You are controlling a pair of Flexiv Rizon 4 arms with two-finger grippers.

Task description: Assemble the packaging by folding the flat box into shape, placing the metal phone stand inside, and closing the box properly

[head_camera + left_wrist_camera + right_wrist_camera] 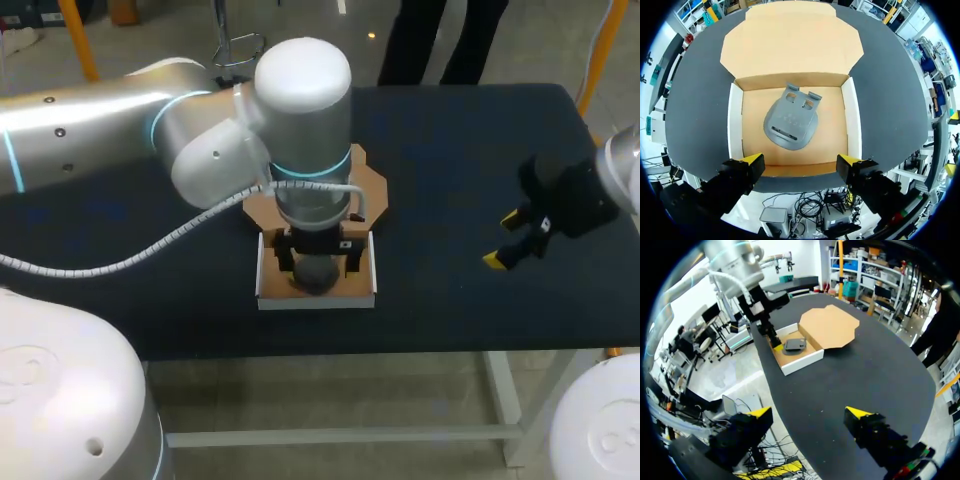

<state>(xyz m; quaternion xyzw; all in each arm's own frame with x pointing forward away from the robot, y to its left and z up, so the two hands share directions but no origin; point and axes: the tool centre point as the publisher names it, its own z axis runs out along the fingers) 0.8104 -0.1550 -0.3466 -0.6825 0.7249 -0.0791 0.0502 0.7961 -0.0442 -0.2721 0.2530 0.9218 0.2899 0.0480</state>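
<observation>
The cardboard box is folded into a tray with white outer walls, and its brown lid lies open flat behind it. The grey metal phone stand lies flat inside the box, near the middle of the floor. My left gripper hangs open just above the box's front wall, its yellow tips apart and touching nothing. In the head view the left gripper partly hides the stand. My right gripper is open over bare table far to the right, holding nothing.
The dark table has free room to the right of the box and behind the lid. The box sits close to the table's front edge. In the right wrist view my right gripper is well away from the box.
</observation>
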